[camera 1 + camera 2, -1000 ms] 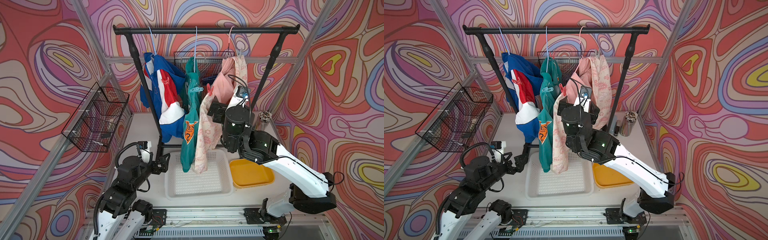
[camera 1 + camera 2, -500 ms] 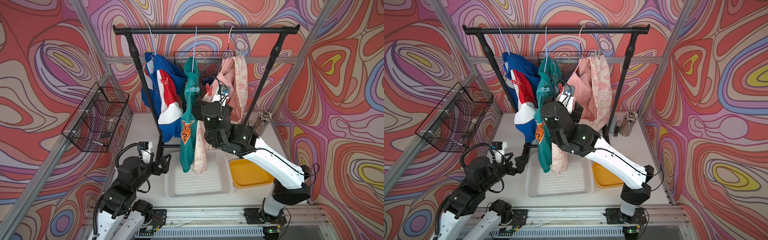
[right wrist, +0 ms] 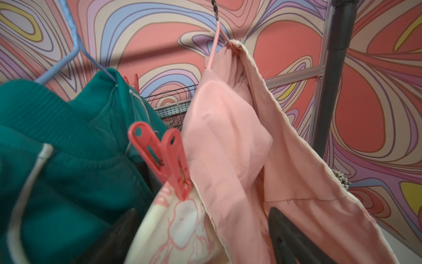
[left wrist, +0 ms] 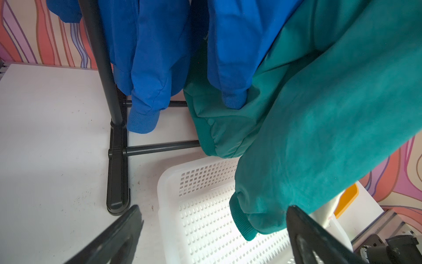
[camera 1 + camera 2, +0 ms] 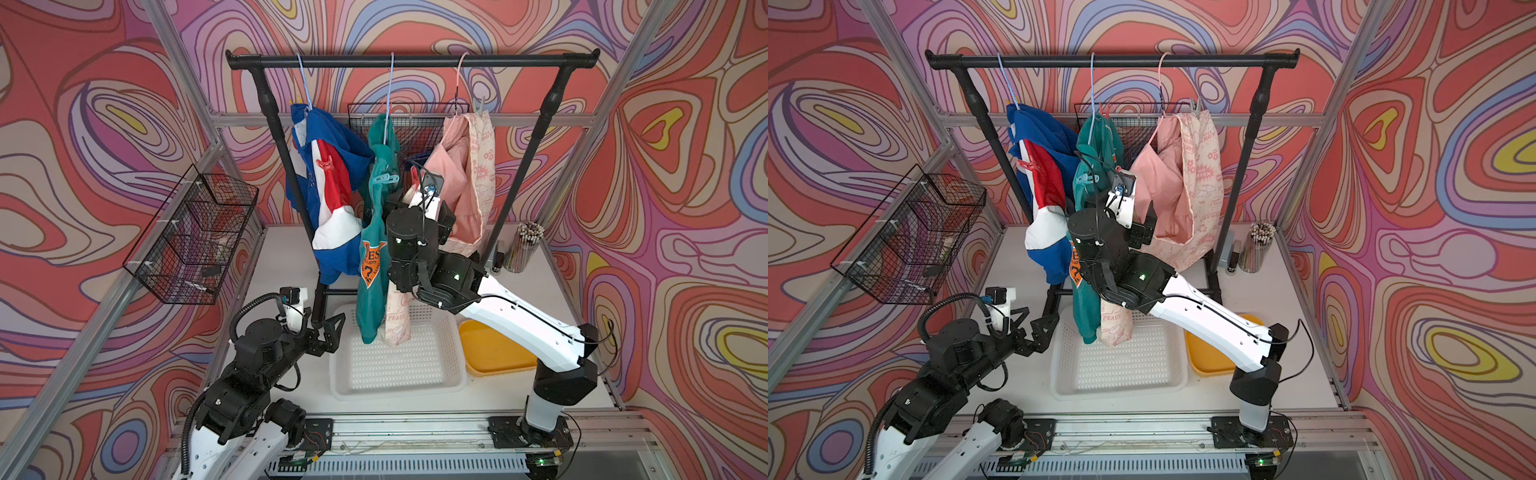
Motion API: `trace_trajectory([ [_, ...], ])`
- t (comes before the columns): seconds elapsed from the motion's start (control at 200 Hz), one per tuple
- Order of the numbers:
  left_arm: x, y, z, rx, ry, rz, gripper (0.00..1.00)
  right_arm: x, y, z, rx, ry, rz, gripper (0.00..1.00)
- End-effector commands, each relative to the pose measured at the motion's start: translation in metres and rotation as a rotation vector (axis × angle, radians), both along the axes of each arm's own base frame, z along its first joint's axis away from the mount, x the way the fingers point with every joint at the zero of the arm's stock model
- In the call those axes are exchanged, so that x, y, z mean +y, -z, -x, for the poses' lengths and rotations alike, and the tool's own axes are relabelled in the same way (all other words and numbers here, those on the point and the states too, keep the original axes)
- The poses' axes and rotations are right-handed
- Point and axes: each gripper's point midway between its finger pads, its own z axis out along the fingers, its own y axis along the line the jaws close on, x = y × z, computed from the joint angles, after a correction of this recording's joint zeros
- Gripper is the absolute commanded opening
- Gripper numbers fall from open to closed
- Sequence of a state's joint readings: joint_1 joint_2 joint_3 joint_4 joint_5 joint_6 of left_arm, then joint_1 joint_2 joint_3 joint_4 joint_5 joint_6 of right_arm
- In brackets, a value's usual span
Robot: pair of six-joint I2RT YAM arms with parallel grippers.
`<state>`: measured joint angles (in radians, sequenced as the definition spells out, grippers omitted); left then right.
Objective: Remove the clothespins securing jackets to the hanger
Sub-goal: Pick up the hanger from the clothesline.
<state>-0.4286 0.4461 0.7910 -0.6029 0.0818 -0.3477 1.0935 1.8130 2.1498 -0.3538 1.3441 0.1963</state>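
Black-jawed left end effector (image 5: 330,334) sits low at the front left of the white table (image 5: 284,257). Arm folded, forearm about level, aimed at the foot of the black metal clothes rack (image 5: 415,61). Jaws spread wide, nothing between them. The left wrist view gives what the top views hide: ribbed cuffs of the blue-red-white hooded jacket (image 4: 159,57) and a sleeve of the teal jacket (image 4: 319,114), hanging over the white perforated plastic basket (image 4: 165,182).

On the blue jacket's red panel, a red-orange plastic clothespin (image 5: 326,165), long axis roughly crosswise in both top views. On the teal jacket's shoulder, a light blue clothespin (image 5: 384,179), also crosswise.

Right arm rises from the front right, its white link slanting over the yellow tray (image 5: 494,353). Wrist turned upward between the teal jacket and the pink-and-cream printed jacket (image 5: 461,166). Its right end effector (image 3: 203,212) is open, jaws apart on either side of the cream printed edge, not closed on it.

Only the right wrist view shows the coral-red clothespin (image 3: 166,157) clearly. Its biting end is on that edge, nearest the end effector. Handles splay toward the hanger hooks, long axis slanted. At the pink jacket's top, by its hanger, a grey clothespin (image 5: 480,104).
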Motion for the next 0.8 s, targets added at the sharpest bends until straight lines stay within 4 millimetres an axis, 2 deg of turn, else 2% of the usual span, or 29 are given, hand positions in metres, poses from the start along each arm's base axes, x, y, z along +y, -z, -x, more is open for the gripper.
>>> trace_trajectory([
  [0.0,0.002,0.006,0.004,0.011,-0.001,-0.018,1.00,-0.015,-0.011,0.007,-0.010,0.043,0.005,0.84],
  [0.095,0.002,0.005,0.005,0.009,-0.002,-0.018,1.00,-0.013,-0.003,0.007,0.008,0.027,0.031,0.76],
  [0.11,0.002,0.005,0.005,0.009,-0.002,-0.018,1.00,-0.021,-0.010,0.011,0.002,0.021,0.012,0.75],
  [0.2,0.003,0.006,0.005,0.009,-0.004,-0.020,1.00,-0.026,-0.008,0.013,0.029,-0.010,0.033,0.66],
  [0.356,0.003,0.007,0.005,0.014,-0.003,-0.022,1.00,-0.047,0.006,0.013,0.130,-0.097,0.001,0.50],
  [0.661,-0.001,0.012,0.002,0.038,0.007,-0.028,1.00,-0.077,0.026,0.024,0.227,-0.203,-0.023,0.51],
  [0.796,-0.002,0.013,0.001,0.044,0.010,-0.032,1.00,-0.089,0.027,0.028,0.249,-0.240,-0.028,0.58],
])
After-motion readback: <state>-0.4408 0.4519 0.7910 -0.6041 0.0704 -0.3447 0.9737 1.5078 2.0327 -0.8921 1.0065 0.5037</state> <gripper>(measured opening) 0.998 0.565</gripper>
